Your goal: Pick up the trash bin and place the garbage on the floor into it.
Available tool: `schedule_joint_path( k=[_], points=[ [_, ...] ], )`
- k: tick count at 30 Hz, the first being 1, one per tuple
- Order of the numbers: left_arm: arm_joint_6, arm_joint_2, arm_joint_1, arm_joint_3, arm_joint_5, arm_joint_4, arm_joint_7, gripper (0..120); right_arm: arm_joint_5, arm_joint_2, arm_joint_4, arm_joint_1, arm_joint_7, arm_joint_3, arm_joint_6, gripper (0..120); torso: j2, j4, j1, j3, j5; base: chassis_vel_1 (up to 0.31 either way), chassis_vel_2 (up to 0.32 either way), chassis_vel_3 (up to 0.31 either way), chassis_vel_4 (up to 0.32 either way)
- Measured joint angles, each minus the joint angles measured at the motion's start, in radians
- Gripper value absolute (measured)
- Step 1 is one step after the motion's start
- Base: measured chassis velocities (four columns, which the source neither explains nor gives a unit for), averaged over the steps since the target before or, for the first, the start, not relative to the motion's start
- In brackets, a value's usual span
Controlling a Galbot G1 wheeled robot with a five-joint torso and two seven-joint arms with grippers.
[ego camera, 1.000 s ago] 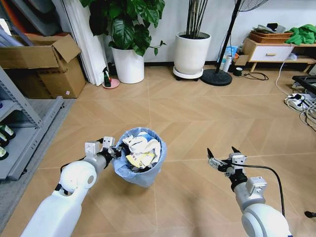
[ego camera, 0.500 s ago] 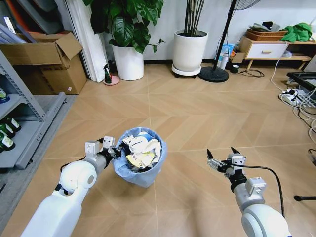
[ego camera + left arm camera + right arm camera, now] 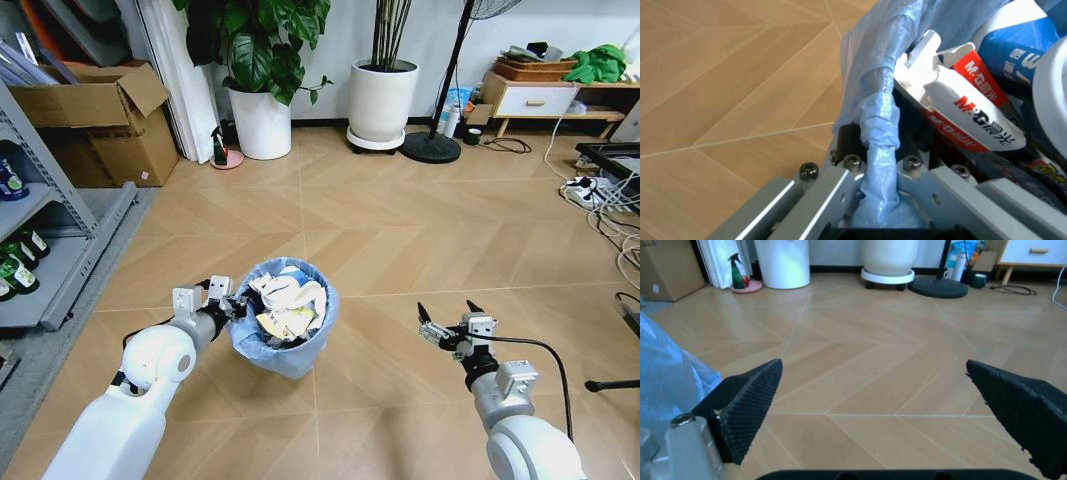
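While the left gripper point(image 3: 226, 298) pinches the bagged rim of the trash bin point(image 3: 283, 355), the bin sits tilted above the floor point(image 3: 400, 230), just ahead of the robot's left side. Garbage point(image 3: 288, 305) fills it: white paper, a red-and-white carton point(image 3: 970, 107), blue-white packets. The right gripper point(image 3: 444, 318) hovers beside it, well apart, fingers point(image 3: 747, 402) spread wide with nothing between them.

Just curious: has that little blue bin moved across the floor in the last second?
Yes. The bin, carried with the robot, has drifted back and away from the white pot.
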Motion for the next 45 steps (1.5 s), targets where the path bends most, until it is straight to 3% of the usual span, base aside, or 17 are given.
schedule_joint_path(
  k=[32, 45],
  points=[
    [0.0, -0.007, 0.003, -0.002, 0.001, 0.001, -0.008, 0, -0.005, 0.005, -0.01, -0.004, -0.004, 0.003, 0.018, 100, 0.0, -0.0002, 0.0, 0.0, 0.0002, -0.066, -0.07, 0.062, 0.067],
    [0.0, -0.012, 0.128, -0.095, 0.029, -0.011, -0.139, 0, -0.013, 0.004, -0.024, 0.002, -0.005, 0.016, 0.037, 100, 0.0, 0.0001, 0.0, 0.0, -0.0002, -0.032, -0.026, 0.028, 0.022]
  ],
)
